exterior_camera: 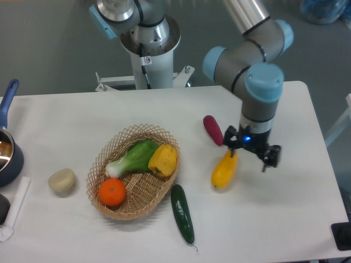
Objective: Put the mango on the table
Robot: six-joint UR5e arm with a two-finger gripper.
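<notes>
The white table (pixel 285 219) carries a wicker basket (pixel 104 159), mango (pixel 224 171), cucumber (pixel 182 213), purple eggplant (pixel 213 129), a beige lump, possibly a potato (pixel 61 180), and a saucepan (pixel 7 153).

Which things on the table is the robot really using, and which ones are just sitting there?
Part of the job:
- mango, lying on the table
- tool, open, above the mango

Just lying about:
- basket with orange, yellow pepper and leafy green vegetable
- cucumber
- purple vegetable
- beige lump
- blue pot
</notes>
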